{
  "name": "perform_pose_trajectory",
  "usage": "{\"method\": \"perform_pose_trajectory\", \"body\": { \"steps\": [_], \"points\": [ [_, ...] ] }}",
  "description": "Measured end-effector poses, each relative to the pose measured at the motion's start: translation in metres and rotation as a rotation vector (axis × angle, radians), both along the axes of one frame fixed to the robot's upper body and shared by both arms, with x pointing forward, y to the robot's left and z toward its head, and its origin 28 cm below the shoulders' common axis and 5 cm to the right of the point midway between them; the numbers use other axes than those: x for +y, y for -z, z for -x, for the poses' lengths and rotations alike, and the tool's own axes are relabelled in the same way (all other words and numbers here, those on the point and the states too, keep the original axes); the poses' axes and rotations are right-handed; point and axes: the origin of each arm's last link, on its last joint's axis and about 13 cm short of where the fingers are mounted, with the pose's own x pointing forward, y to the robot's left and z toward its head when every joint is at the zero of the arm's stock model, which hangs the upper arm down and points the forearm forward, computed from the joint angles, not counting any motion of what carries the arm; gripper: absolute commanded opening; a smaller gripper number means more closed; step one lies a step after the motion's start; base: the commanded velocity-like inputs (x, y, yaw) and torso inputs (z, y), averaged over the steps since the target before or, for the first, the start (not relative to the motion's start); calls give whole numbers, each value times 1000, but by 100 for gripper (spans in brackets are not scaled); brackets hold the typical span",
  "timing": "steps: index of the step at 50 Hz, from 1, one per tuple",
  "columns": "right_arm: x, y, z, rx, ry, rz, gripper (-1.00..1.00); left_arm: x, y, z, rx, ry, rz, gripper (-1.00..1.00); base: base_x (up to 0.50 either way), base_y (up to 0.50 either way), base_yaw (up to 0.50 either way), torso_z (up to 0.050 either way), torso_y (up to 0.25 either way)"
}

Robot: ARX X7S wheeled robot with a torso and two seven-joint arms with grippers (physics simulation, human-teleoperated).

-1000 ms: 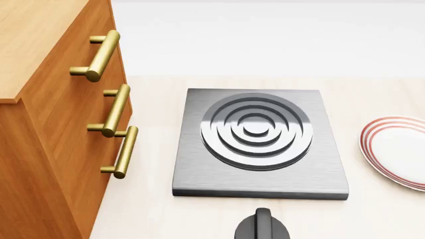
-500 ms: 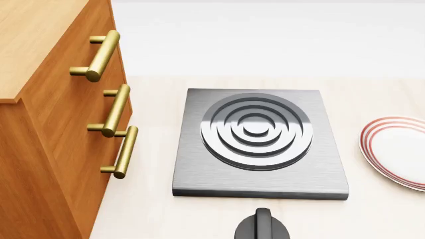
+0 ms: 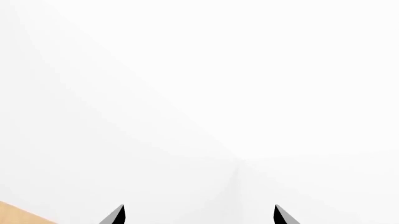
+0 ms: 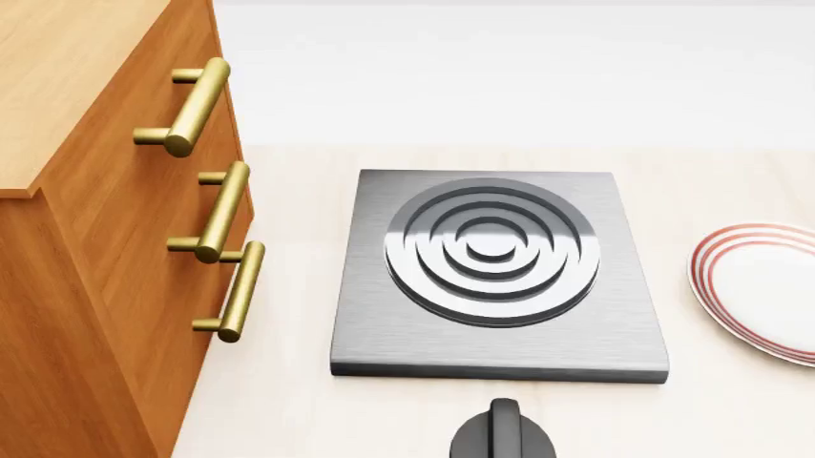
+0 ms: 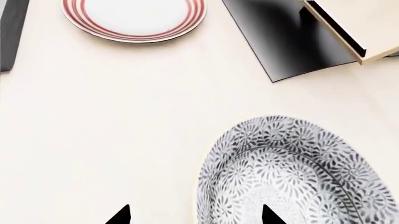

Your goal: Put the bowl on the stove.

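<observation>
The stove [image 4: 499, 277], a dark grey metal slab with a ringed burner, lies on the pale counter in the head view; nothing is on it. The speckled bowl [image 5: 299, 177] shows only in the right wrist view, standing on the counter. My right gripper [image 5: 194, 215] is open, with one fingertip [image 5: 268, 215] over the bowl's inside and the other outside its rim. My left gripper [image 3: 198, 215] is open and empty, facing a plain white surface. Neither gripper shows in the head view.
A wooden cabinet [image 4: 90, 248] with brass handles stands left of the stove. A black knob [image 4: 505, 434] sits in front of it. A red-ringed white plate [image 4: 764, 286] lies to the right and also shows in the right wrist view [image 5: 134, 16], near a dark panel [image 5: 281, 42].
</observation>
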Motion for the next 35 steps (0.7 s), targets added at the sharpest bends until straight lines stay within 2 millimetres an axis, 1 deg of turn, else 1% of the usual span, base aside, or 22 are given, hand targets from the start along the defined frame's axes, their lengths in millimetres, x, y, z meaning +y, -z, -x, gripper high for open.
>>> {"method": "perform_pose_trajectory", "body": {
  "steps": [12,29,35],
  "points": [
    [2,9,-5,23,5,1,100,0,0,0,1,1,-1,100,0,0,0,0,0],
    [2,17,-7,30,20,9,100,0,0,0,1,6,-1,100,0,0,0,0,0],
    [3,23,-6,36,26,4,100,0,1,0,2,7,-1,100,0,0,0,0,0]
  ]
}}
